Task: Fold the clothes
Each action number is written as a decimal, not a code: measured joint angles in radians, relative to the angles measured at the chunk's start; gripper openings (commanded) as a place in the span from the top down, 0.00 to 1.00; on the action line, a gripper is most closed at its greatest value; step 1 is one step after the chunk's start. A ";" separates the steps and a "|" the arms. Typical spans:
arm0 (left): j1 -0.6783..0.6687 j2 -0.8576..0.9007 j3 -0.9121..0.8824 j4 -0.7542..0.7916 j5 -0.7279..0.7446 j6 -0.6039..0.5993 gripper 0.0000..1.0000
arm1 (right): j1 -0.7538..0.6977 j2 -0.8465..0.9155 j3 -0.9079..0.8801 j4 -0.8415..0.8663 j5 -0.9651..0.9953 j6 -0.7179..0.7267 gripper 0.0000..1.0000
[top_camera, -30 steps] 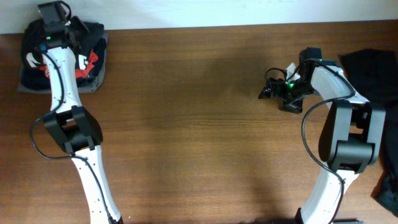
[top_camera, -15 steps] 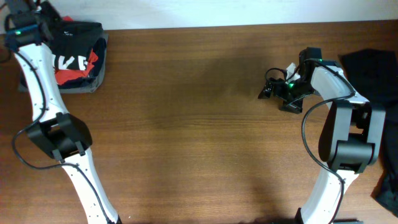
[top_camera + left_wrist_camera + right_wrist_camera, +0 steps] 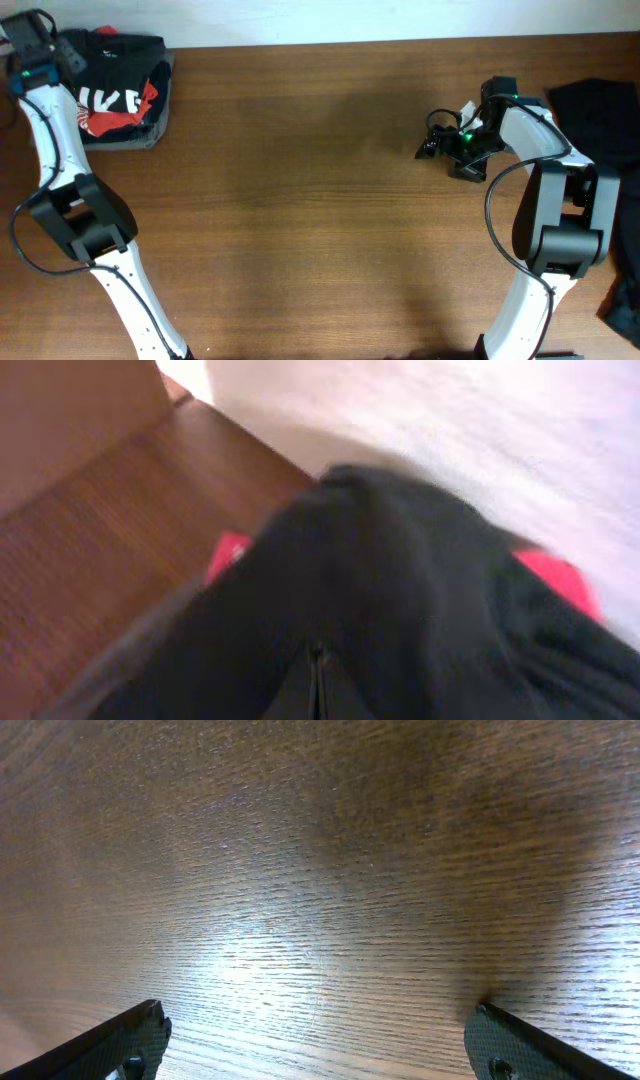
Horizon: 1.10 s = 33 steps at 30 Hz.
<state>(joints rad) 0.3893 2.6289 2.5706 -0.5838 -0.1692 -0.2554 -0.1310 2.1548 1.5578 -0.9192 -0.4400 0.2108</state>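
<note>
Clothes were seen in two places in the overhead view. A folded stack [image 3: 120, 100] was set at about ten o'clock on the table [image 3: 320, 220], close to its far corner. The top piece, a black shirt [image 3: 125, 58] with white lettering and a red patch, was laid on a grey garment [image 3: 142, 140], whose edge was exposed along the near and right sides. A dark pile [image 3: 600, 115] of unfolded cloth was heaped at three o'clock, at the table's edge and partly hidden by the right arm [image 3: 545, 190]. Another dark scrap [image 3: 625, 300] was seen at about four o'clock.

The left gripper [image 3: 50, 48] was held at the ten o'clock corner, just beside the stack, with its jaws pressed together. In the blurred left wrist view, black fabric with red patches was seen filling the lower part of the frame past the closed fingers [image 3: 290, 695]. Whether any cloth was pinched could not be told.

The right gripper [image 3: 432, 147] was held at about two o'clock, well apart from both heaps. Its jaws were spread wide over bare wood, and nothing was held between them.
</note>
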 measured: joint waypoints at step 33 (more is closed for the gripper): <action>-0.113 -0.131 0.011 -0.032 -0.028 0.055 0.99 | 0.000 0.000 0.000 -0.020 -0.007 -0.001 0.01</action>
<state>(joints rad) 0.2760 2.4977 2.5820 -0.6159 -0.1970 -0.2008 -0.1310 2.1548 1.5574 -0.9394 -0.4469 0.2100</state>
